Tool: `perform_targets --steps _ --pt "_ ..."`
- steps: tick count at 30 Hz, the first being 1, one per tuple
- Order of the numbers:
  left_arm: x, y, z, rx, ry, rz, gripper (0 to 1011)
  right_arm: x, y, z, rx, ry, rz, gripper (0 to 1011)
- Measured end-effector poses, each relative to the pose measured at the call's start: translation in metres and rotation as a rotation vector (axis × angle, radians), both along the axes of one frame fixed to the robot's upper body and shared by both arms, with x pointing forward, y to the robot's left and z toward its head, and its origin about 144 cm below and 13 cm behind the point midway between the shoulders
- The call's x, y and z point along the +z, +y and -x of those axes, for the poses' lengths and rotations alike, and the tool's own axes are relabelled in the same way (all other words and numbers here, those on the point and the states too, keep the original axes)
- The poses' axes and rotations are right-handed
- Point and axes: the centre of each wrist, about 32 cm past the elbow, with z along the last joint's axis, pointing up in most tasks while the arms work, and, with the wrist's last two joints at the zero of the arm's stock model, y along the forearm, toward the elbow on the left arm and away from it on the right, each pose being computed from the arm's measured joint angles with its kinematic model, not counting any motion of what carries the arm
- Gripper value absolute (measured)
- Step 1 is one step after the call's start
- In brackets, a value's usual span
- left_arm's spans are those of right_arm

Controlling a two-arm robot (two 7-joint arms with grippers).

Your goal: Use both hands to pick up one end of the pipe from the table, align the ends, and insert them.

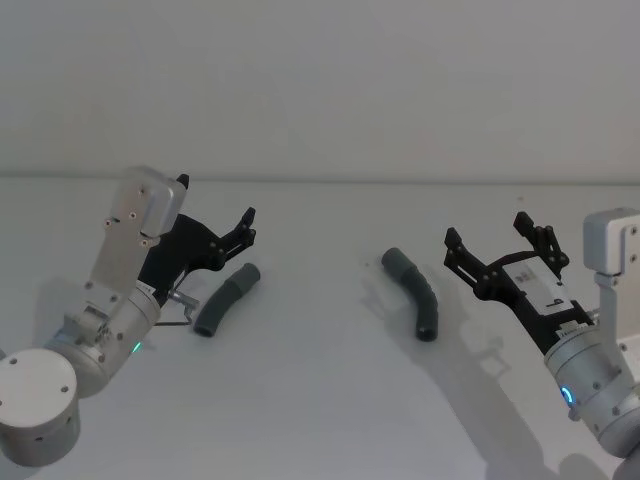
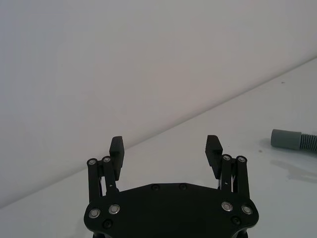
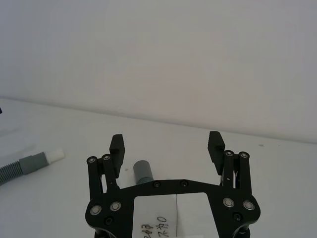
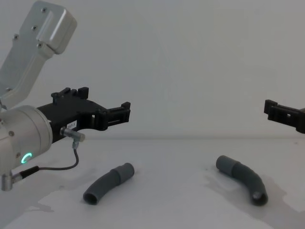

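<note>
Two curved dark grey pieces of the pipe lie on the white table (image 1: 320, 400). The left piece (image 1: 226, 299) (image 4: 108, 183) rests just in front of my left gripper (image 1: 215, 200) (image 2: 165, 148) (image 4: 105, 99), which hovers open and empty above the table. One grey cuff (image 2: 286, 139) of a piece shows off to the side in the left wrist view. The right piece (image 1: 415, 292) (image 4: 241, 182) lies beside my right gripper (image 1: 487, 230) (image 3: 166, 145) (image 4: 275, 111), also open and empty. Its plain round cuff (image 3: 143, 171) sits beneath the open jaws. The other piece's white tip (image 3: 55, 154) shows farther off.
A plain wall (image 1: 320, 90) rises behind the table's far edge. A thin grey cable (image 4: 62, 167) loops from my left wrist above the table. Bare table surface lies between the two pipe pieces.
</note>
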Motion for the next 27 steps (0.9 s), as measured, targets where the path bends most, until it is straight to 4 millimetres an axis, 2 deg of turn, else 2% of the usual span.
perform_targets --steps 27 --pt "-0.0002 0.0001 -0.0001 -0.001 0.002 0.000 1001 0.0000 0.0000 0.0000 0.000 0.000 0.001 1001"
